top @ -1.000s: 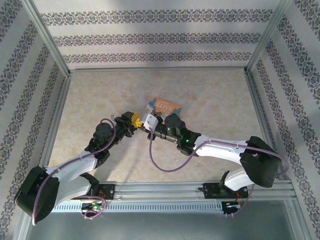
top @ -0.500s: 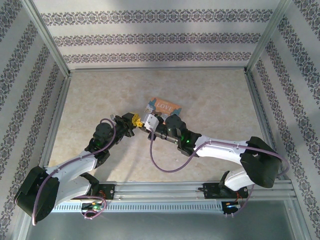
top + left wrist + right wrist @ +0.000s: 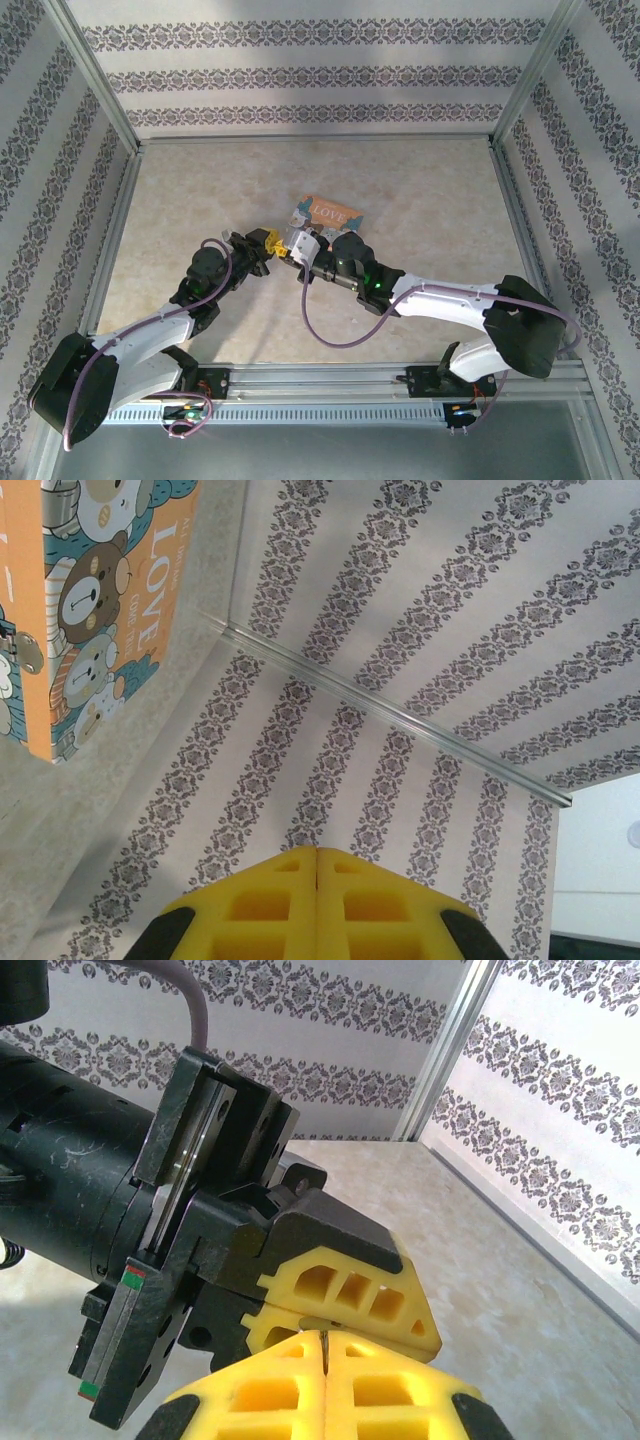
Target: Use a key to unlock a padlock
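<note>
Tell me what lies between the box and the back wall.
Bare table: in the top view, nothing stands between the box and the back wall.

Beige marbled worktop (image 3: 200,180) carried one orange-sided rectangular "LOVE" bear-print box (image 3: 330,211), lying flat near the centre, rest bare.

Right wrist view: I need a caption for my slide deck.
Shut right claw close against the shut left claw, with the beige table behind.

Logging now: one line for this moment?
left gripper shut | right gripper shut | tips close together near box | held item unclear
</note>
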You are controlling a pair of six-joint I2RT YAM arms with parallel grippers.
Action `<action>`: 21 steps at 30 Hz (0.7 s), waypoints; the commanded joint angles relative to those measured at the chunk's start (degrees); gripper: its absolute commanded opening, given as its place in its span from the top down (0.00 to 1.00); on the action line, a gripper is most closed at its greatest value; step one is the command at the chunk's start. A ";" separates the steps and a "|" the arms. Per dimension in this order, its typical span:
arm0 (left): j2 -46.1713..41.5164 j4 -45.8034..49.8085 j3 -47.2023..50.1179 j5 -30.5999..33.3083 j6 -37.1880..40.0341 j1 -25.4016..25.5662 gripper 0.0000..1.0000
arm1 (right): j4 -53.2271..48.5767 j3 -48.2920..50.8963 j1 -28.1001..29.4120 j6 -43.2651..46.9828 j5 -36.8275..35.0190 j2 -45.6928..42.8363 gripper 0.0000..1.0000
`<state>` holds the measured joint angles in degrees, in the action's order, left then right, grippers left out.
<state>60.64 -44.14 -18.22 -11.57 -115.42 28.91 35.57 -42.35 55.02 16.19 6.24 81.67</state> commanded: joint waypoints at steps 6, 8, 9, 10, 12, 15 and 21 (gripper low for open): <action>-0.66 1.86 0.82 1.01 1.51 0.63 0.88 | 2.66 0.60 0.26 -0.80 -1.93 -2.08 1.00; -0.69 1.86 0.88 1.11 1.54 0.63 0.88 | 2.66 0.60 0.26 -0.80 -1.93 -2.16 1.00; -0.62 1.86 0.90 1.11 1.66 0.63 0.88 | 2.66 0.60 0.24 -0.80 -1.85 -2.13 1.00; -0.63 1.86 0.90 1.11 1.66 0.63 0.89 | 2.66 0.60 0.26 -0.80 -1.85 -2.13 1.00; -0.64 1.69 0.82 1.06 1.76 0.65 0.91 | 2.66 0.69 0.26 -0.85 -1.93 -2.05 1.00; -0.62 1.59 0.73 1.10 1.95 0.63 0.93 | 2.65 0.86 0.26 -0.98 -2.02 -1.96 1.00; -0.66 2.45 0.49 0.78 1.93 0.63 0.75 | 2.91 0.62 0.26 -0.86 -2.19 -1.95 1.00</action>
<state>60.64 -42.74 -17.69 -11.29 -114.21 28.88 36.29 -42.06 55.00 16.19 5.13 80.71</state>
